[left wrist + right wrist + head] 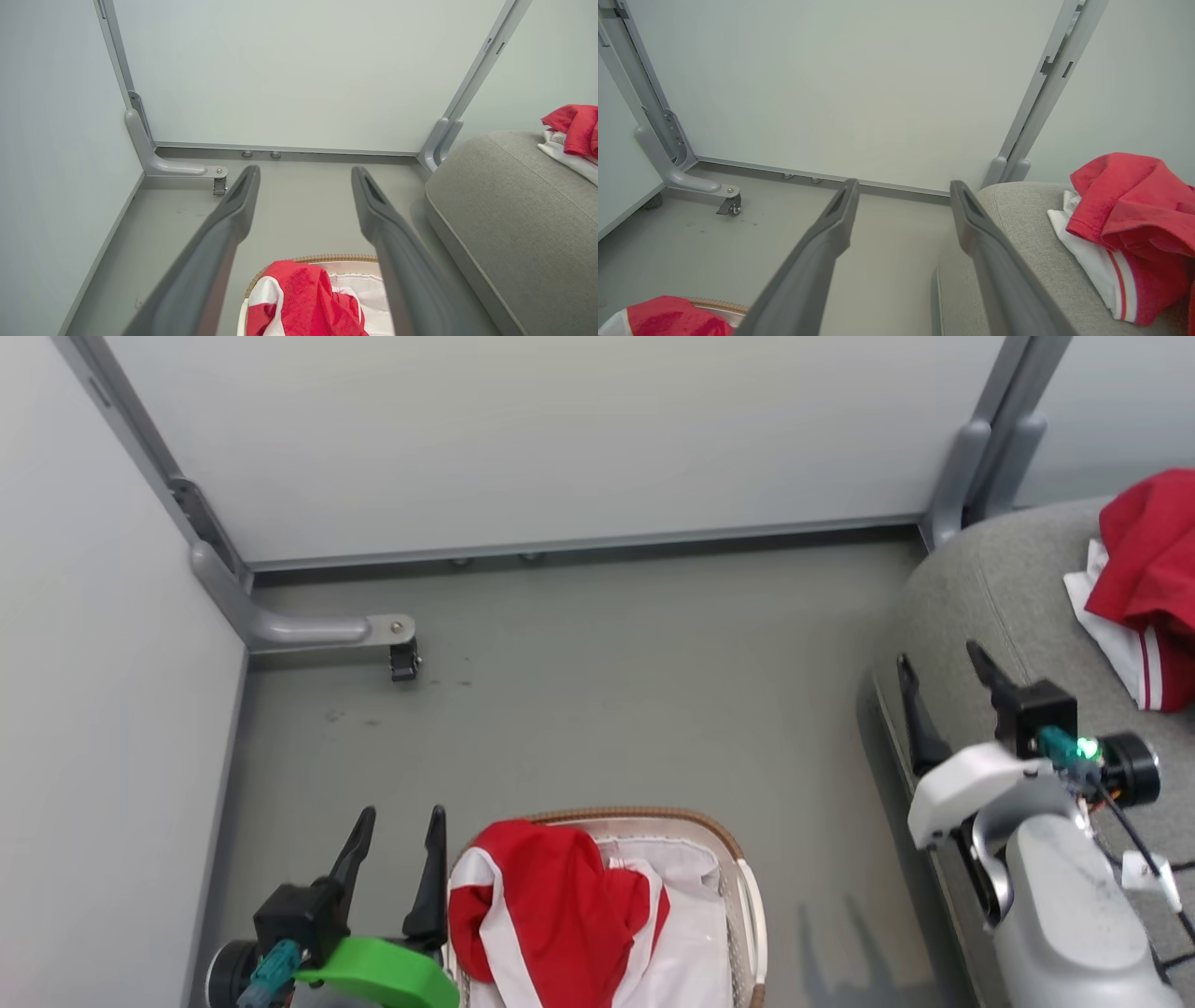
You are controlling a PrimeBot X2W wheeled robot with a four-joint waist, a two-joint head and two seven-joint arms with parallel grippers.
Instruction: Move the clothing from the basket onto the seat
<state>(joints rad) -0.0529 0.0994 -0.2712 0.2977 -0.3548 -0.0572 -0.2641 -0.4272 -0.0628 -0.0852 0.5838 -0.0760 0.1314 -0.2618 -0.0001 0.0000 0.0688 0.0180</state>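
Some red clothes (551,905) with white stripes lie in the basket (653,814) at the bottom middle of the frame. More clothes (1153,551) lie on the grey seat (990,588) at the upper right. The left gripper (402,812) is just beside the basket, jaws spread and empty. The right gripper (936,651) is over the seat's edge, jaws spread and empty.

In the head view the basket (719,833) sits bottom centre on the floor (607,709), one garment (551,905) lying in its left part. The left gripper (402,812) is just left of it. The seat (990,588) runs along the right edge, a second garment (1148,560) on it at upper right. The right gripper (938,653) hangs over the seat's left edge.
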